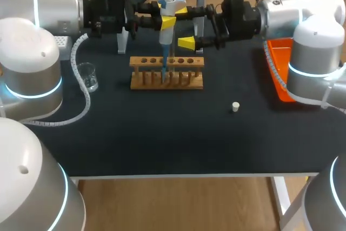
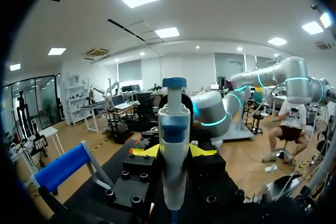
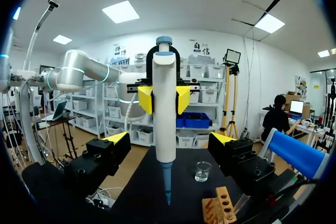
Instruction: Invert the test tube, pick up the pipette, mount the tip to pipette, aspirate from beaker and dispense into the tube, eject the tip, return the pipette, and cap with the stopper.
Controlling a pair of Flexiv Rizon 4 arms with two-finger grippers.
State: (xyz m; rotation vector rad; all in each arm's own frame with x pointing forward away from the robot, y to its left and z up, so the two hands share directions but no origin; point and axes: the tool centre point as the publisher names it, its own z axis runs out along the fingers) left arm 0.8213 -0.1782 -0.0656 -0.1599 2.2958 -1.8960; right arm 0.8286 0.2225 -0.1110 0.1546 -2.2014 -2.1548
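head view: pipette (image 1: 167, 31) is held upright over the wooden test tube rack (image 1: 167, 82). its blue tip (image 1: 163, 71) hangs free in the air above the rack. left gripper (image 1: 166, 15) is closed on the pipette's white body, yellow fingers (image 3: 145, 99) pressed on two sides just under the head. right gripper (image 3: 169, 138) is spread wide with nothing held, flanking the pipette without contact. beaker (image 1: 86, 76) stands at the left of the table (image 1: 162, 139), well apart from the rack. stopper (image 1: 235, 106) lies loose to the right.

handling, judged: pipette is taken as light, rigid, smooth plastic; a firm grasp on the mid body is preferred, plunger end (image 3: 164, 40) left free. tip is thin and presumably only friction-fitted, so side load against the rack is to be avoided. stopper is small and likely to roll.
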